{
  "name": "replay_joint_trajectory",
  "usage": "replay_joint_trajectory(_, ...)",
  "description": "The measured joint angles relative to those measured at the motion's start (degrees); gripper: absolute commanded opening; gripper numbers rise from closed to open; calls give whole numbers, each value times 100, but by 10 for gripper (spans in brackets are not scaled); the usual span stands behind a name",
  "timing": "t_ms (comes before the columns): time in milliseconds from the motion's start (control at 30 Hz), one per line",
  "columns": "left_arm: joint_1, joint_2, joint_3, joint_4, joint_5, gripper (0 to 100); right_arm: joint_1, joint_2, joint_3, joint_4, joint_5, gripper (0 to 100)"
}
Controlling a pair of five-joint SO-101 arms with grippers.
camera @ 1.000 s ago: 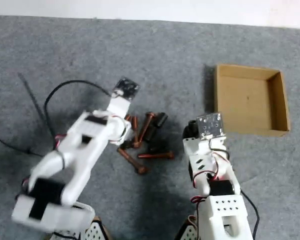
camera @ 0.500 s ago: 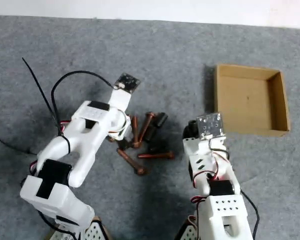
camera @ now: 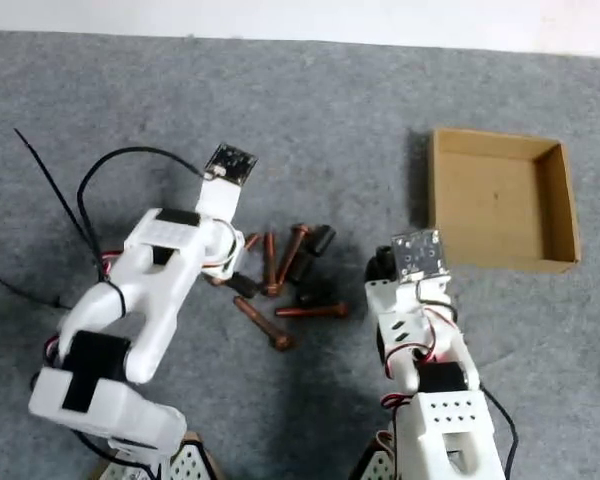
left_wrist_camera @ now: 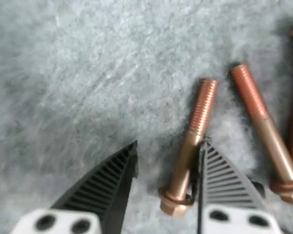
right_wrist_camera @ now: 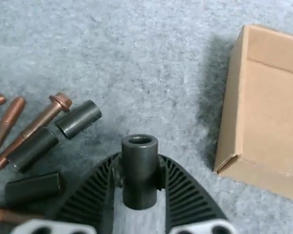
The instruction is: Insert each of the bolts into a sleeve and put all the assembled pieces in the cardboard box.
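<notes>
Early stage, nothing assembled. Right tool (right_wrist_camera: 139,163) clamped on upright sleeve (right_wrist_camera: 139,146), lower centre. Left tool (left_wrist_camera: 168,144) partly open, bolt (left_wrist_camera: 195,131) lying against one jaw, ungripped. Loose bolts (camera: 310,311) and sleeves (camera: 320,240) mid-frame on surface (camera: 280,100). Box (camera: 500,205) upper right, no pieces inside.

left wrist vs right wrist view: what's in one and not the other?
Left wrist, not right: the open left gripper, with a bolt lying between its fingers, close against one. Right wrist, not left: the right gripper shut on a black sleeve, three loose sleeves and the cardboard box. Both: copper bolts on the grey carpet.
</notes>
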Motion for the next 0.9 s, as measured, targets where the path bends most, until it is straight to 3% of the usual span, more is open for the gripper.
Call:
replay_joint_trajectory(333, 18, 765, -993, 756, -501, 192, 0, -9, 0, 0, 0, 5)
replay_joint_trajectory(533, 26, 1037, -1345, 1064, -501, 6, 0, -9, 0, 0, 0, 5)
replay_joint_trajectory(900, 114, 1292, -1670, 1468, -510, 6, -9, -9, 26, 0, 114, 5)
